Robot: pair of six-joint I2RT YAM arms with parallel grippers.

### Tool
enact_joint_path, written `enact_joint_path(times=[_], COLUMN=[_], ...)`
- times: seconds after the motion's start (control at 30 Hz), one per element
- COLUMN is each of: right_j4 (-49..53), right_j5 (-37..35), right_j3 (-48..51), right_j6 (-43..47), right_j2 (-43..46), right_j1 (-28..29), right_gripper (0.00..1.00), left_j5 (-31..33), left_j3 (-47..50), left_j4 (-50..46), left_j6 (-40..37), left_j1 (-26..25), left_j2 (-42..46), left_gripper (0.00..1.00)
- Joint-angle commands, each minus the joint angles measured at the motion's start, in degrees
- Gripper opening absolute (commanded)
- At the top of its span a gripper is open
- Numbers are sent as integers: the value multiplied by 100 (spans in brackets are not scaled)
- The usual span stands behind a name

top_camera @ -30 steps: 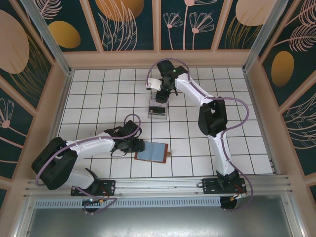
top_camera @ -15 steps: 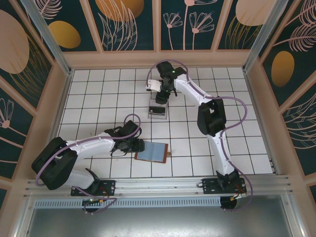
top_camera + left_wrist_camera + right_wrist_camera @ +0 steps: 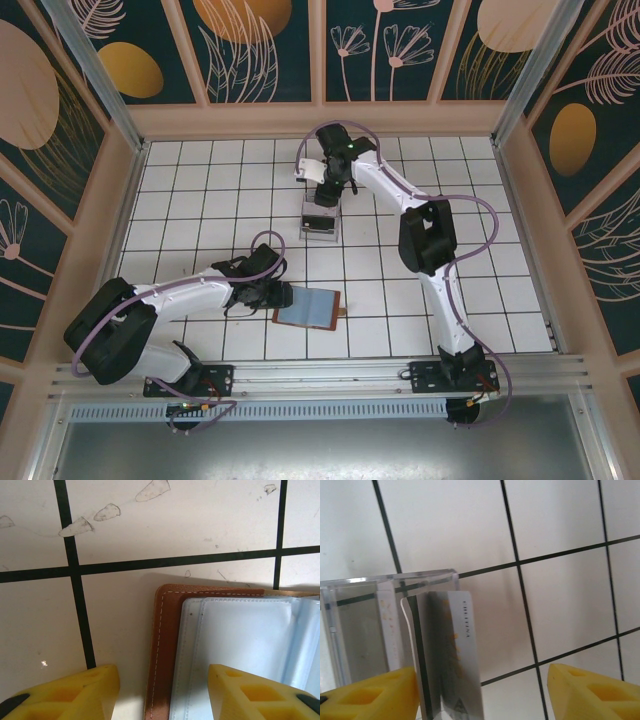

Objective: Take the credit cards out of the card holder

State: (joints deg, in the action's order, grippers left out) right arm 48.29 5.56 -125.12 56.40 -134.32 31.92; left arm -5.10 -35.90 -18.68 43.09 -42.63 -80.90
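Shifts right gripper (image 3: 323,197) slightly toward 11 o'clock over clear tray (image 3: 320,229); drags elbow (image 3: 425,238) barely toward 9 o'clock.

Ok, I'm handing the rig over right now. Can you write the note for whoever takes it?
Left gripper: open, straddling the nearest edge of the opened card holder, not gripping it.
Right gripper: open above the clear tray. One credit card stands upright between its fingers, not pinched, apparently inside the tray.
Done: at least that card is out of the holder.
Left: check the holder's clear sleeves for more cards. The part seen from the left wrist looks empty; the rest I cannot tell.
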Motion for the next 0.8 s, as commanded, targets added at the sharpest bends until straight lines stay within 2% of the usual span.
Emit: enact_joint_path(times=[0.0,0.33,0.77], right_j4=[-230,-595,-693], right_j5=[-246,-615,-618], right_j3=[-222,-215,-112], right_j6=[-104,-216,-333], right_j2=[-6,-1,65], right_j1=[-27,-21,-28], right_gripper=[67,67,67], left_j5=[12,43,118], left_j3=[140,127,155], left_j4=[83,66,77], left_j6=[11,-1,33], left_j1=[22,18,19], left_j2=[-69,-50,40], left_gripper=[52,52,52])
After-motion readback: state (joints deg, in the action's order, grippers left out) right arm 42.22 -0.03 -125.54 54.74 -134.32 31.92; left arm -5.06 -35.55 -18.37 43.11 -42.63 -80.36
